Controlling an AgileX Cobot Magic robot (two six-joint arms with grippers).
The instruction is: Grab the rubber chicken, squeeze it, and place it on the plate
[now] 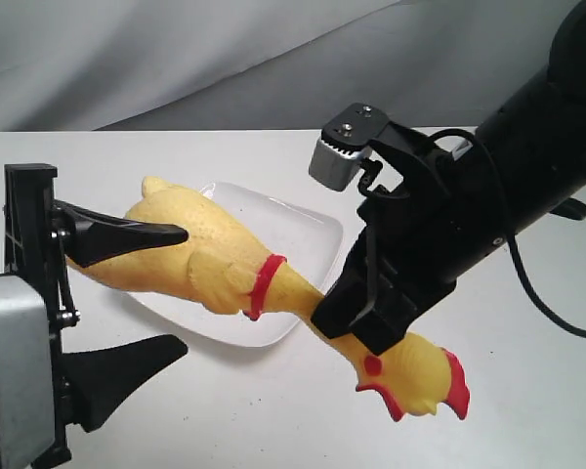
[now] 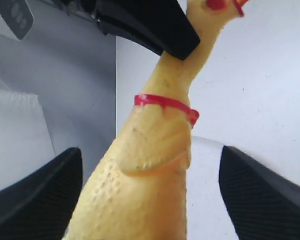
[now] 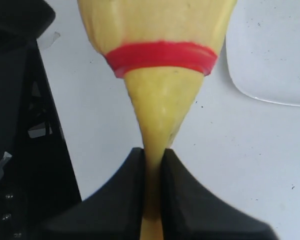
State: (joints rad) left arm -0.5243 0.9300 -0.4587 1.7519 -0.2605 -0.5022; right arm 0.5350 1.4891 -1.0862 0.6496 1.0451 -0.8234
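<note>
One rubber chicken (image 1: pixel 215 259): neck tight in right gripper (image 3: pixel 152 157) jaws, body between wide-spread left gripper (image 1: pixel 179 290) jaws.

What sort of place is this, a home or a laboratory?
Most likely a robot laboratory bench, not a home: a plain white table, a grey draped backdrop, and a right claw gripping a rubber chicken.

Exterior view down over the table (image 1: pixel 527 391); both wrist views close on the rubber chicken (image 3: pixel 165 115).
</note>
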